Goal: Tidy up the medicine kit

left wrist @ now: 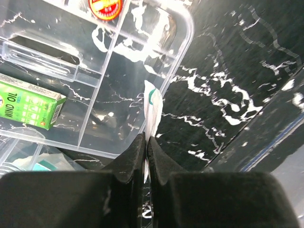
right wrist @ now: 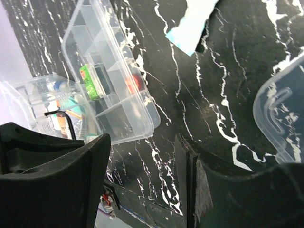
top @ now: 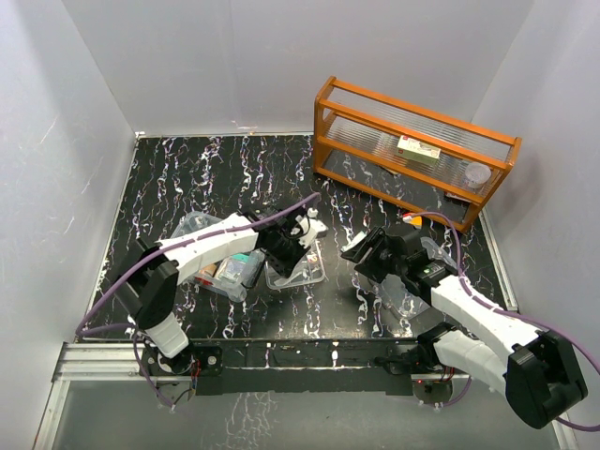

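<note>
The medicine kit lies in three parts. Its clear box holds several packets and sits at the left. The clear divided tray lies beside it and also shows in the left wrist view. It holds a green "WIND OIL" box and a red round tin. The clear lid lies under my right arm. My left gripper is shut on a thin white sachet with a green mark, over the tray's front rim. My right gripper is open and empty above the dark table between tray and lid.
An orange wooden rack stands at the back right with a cream box and a white round container on it. A small red and yellow item lies in front of it. White walls enclose the table.
</note>
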